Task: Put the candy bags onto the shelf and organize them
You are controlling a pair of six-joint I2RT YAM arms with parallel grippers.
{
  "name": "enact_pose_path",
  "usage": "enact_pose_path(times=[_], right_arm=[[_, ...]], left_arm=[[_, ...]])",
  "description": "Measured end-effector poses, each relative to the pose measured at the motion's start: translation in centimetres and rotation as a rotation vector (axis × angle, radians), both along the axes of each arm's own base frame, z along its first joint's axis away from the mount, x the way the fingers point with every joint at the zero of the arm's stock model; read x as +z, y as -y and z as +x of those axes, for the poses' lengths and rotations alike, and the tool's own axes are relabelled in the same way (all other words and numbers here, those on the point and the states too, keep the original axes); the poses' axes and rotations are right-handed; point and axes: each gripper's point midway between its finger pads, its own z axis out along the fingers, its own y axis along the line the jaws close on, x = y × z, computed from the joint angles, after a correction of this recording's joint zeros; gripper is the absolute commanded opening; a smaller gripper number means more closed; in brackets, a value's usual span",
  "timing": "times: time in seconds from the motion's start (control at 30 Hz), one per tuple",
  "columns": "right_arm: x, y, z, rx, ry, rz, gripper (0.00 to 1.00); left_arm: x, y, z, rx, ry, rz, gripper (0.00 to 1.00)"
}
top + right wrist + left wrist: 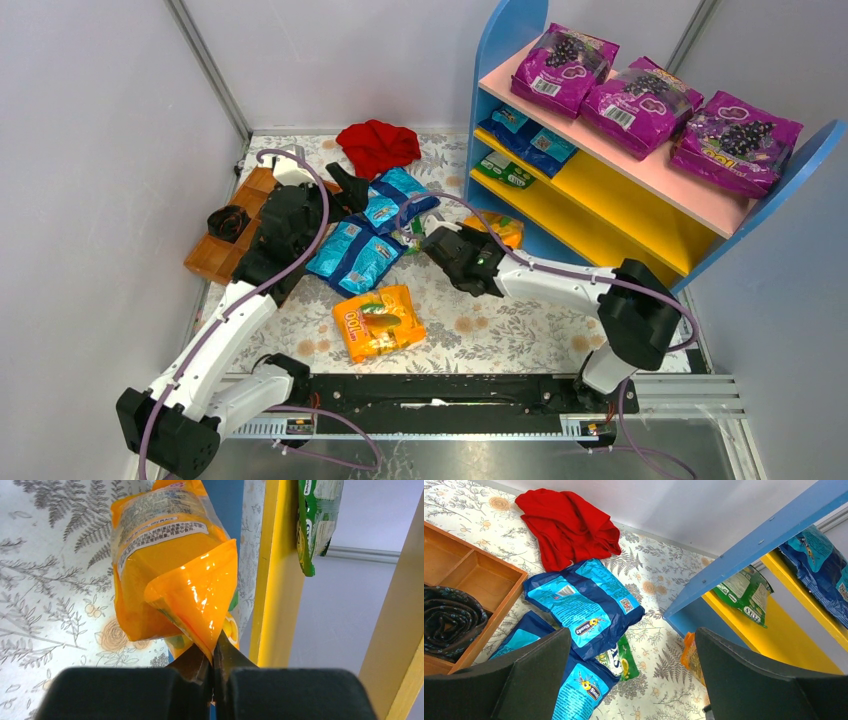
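Observation:
My right gripper (215, 660) is shut on a corner of an orange candy bag (170, 575), which hangs just in front of the shelf's yellow boards (277, 570); from above, that orange bag (498, 229) sits at the foot of the shelf (600, 190). My left gripper (634, 680) is open and holds nothing. It hovers over two blue candy bags (584, 605) (569, 690) with a green one (621, 661) tucked under them. Another orange bag (378, 322) lies on the table in front. A blue bag and a green bag (505, 170) lie on the yellow boards.
Three magenta grape bags (640, 100) lie on the pink top board. A red cloth (378, 145) is bunched at the back of the table. The wooden compartment tray (225, 255) at the left holds a dark rolled item (449, 620). Grey walls close in both sides.

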Motion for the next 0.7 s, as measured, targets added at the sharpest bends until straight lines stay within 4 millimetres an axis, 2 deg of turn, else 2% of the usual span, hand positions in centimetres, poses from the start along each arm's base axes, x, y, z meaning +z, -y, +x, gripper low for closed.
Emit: enact_pose_path(times=[0.1, 0.3, 0.53, 0.7], right_arm=[[-0.5, 0.5, 0.9, -0.024, 0.017, -0.007, 0.0], [-2.9, 2.5, 2.3, -0.103, 0.02, -0.055, 0.0], [-3.2, 4.3, 3.0, -0.194, 0.065, -0.035, 0.0], [-4.3, 5.8, 3.5, -0.271, 0.078, 0.004, 0.0]], left_arm=[[0.0, 0.1, 0.0, -0.002, 0.0, 0.0, 0.99], [0.0, 0.1, -0.1, -0.004, 0.0, 0.0, 0.99], [0.0, 0.2, -0.1, -0.006, 0.0, 0.001, 0.99], [0.0, 0.2, -0.1, -0.007, 0.0, 0.001, 0.99]])
